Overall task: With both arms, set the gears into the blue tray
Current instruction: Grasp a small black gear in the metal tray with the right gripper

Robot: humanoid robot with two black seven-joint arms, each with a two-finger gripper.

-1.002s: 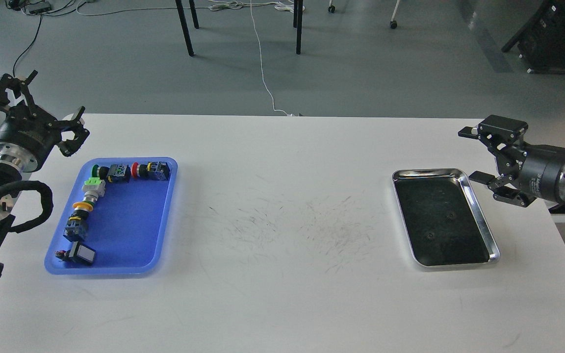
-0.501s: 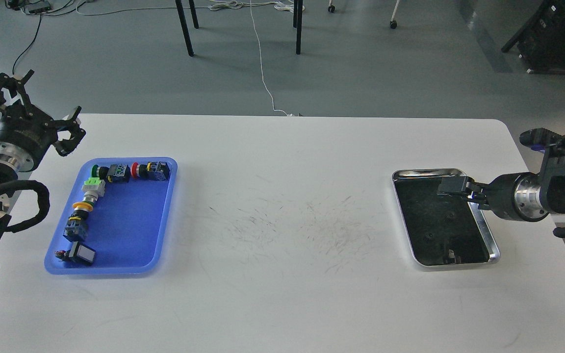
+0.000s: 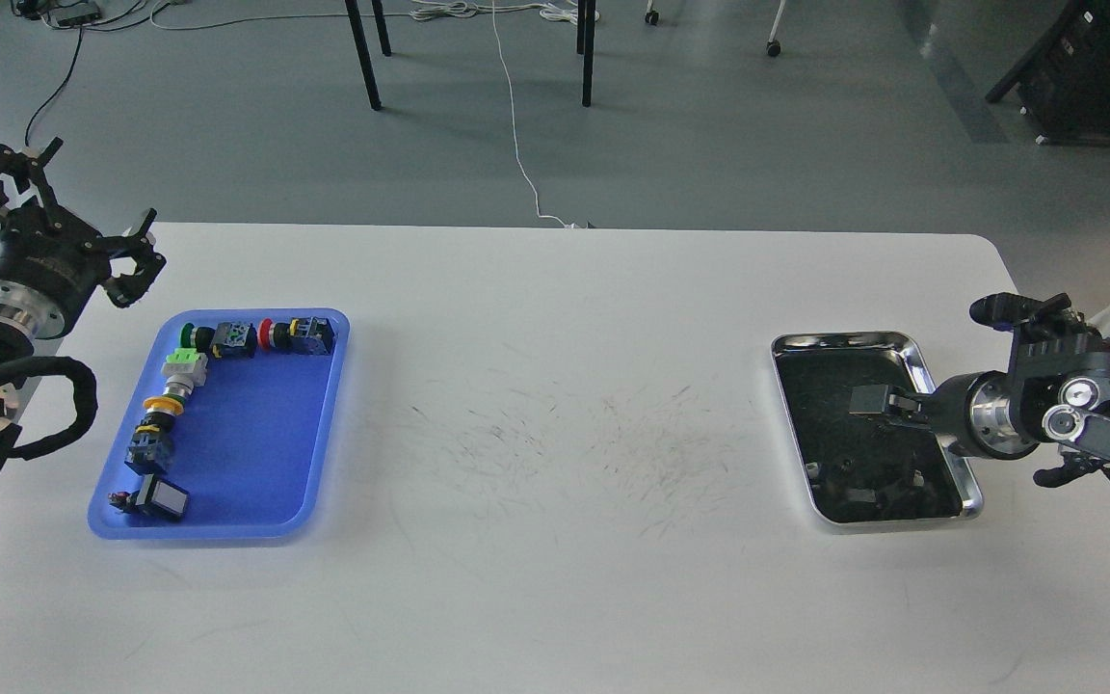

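The blue tray (image 3: 256,463) lies at the table's left and holds a row of colourful push-button switches (image 3: 256,337) along its far and left sides. My left gripper (image 3: 100,193) hovers open off the tray's far left corner, holding nothing. A few small shapes show faintly on the dark floor of the steel tray (image 3: 940,424) at the right. My right gripper (image 3: 869,400) reaches in from the right, low over the middle of that tray. It looks dark and end-on, so its fingers cannot be told apart.
Faint dark scratch marks (image 3: 613,443) cover the white table between the two trays. The table's right edge runs to the right of the steel tray. Chair legs (image 3: 362,58) and a white cable (image 3: 516,125) are on the floor beyond the table.
My right arm has swung down and turned, and its gripper has gone from beyond the steel tray's right rim to low over the tray's middle. The left gripper has drifted slightly left.
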